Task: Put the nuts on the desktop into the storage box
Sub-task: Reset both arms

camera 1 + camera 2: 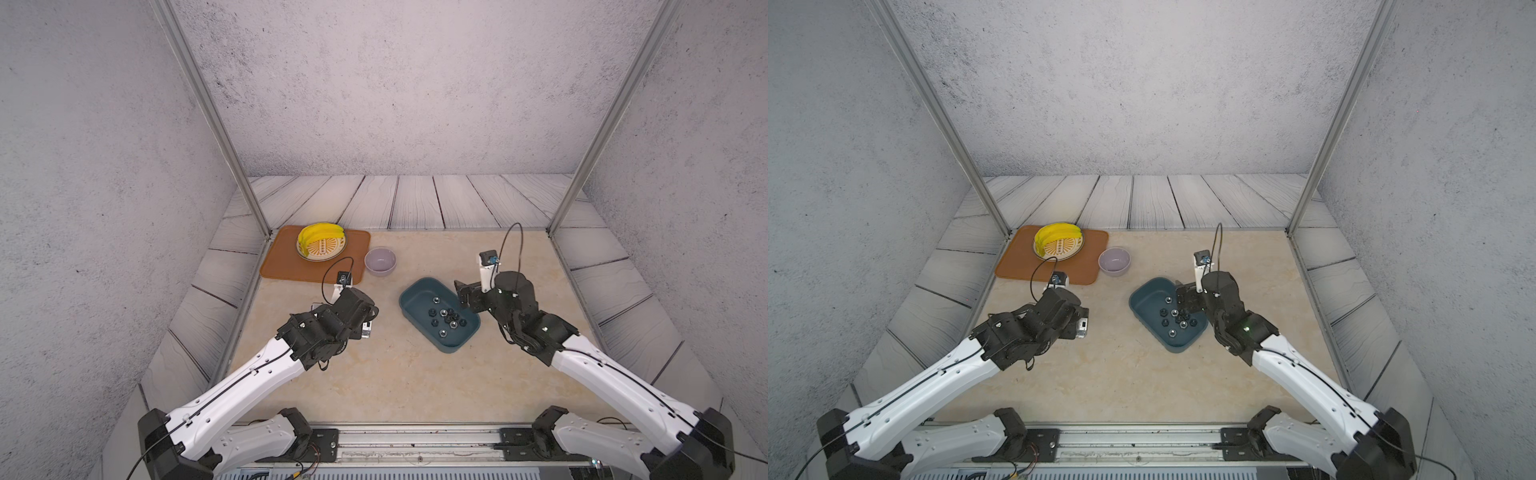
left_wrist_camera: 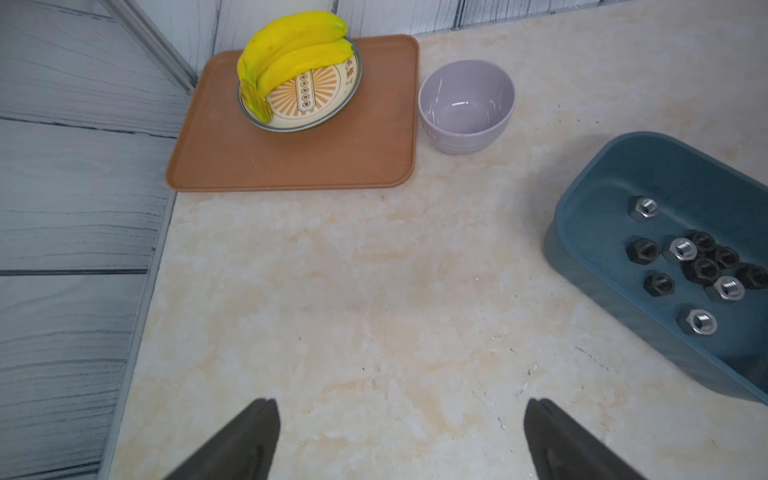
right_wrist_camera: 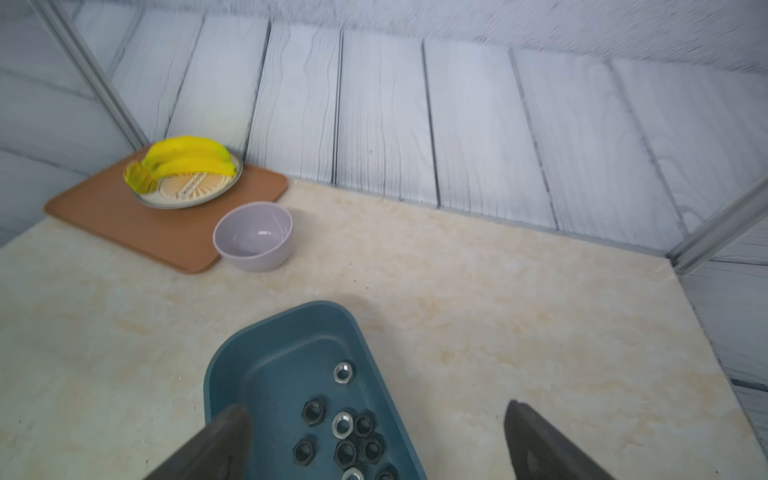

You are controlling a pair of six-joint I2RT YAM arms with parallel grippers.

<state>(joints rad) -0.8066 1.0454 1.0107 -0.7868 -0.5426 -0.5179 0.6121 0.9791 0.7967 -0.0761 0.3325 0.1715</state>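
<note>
The dark teal storage box point(image 1: 415, 293) point(image 1: 1148, 297) sits on the beige desktop point(image 1: 395, 374), right of centre. Several nuts point(image 1: 446, 318) point(image 1: 1177, 318), black and silver, lie on its floor; every nut I see is inside it. In the left wrist view the box point(image 2: 602, 187) and nuts point(image 2: 702, 266) show clearly. My right gripper point(image 1: 463, 296) point(image 3: 374, 407) hangs open over the box's right rim point(image 3: 282, 357), above the nuts point(image 3: 345, 428), with nothing between its fingers. To the left of the box, my left gripper point(image 1: 370, 322) point(image 2: 401, 401) is open over bare desktop and holds nothing.
At the back left lies an orange-brown mat point(image 1: 291, 266) with a plate of bananas point(image 1: 320, 239). A lavender bowl point(image 1: 380, 261) stands beside the mat. Metal frame posts point(image 1: 257, 208) and grey planks point(image 1: 415, 199) border the desktop.
</note>
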